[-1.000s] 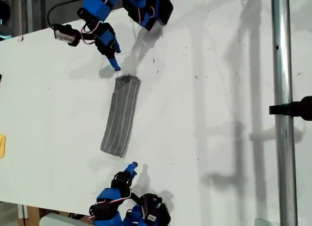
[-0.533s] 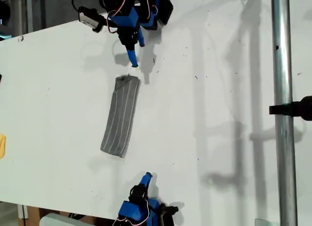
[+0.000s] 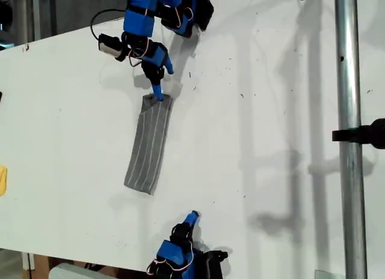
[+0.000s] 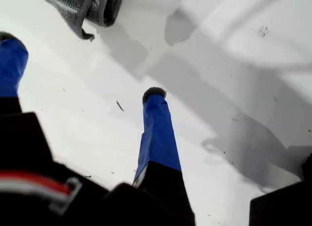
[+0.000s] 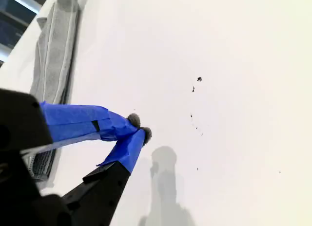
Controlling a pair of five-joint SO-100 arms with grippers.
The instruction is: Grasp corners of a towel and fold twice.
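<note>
Towel [image 3: 149, 144] just beyond my first gripper [image 4: 82, 67]
We saw its jaws apart by the towel's end, exterior view's top; my second gripper [image 5: 141, 128], tips together, sat apart over the white table [image 3: 271, 110].

the towel [image 4: 83, 9] is cut off by the first wrist view's edge, its corners hidden in folds.

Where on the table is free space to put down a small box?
The widest bare patch lies between the folded towel and the metal pole, on the exterior view's right. It is crowded at the towel's two ends, where my first gripper and my second gripper are.
</note>
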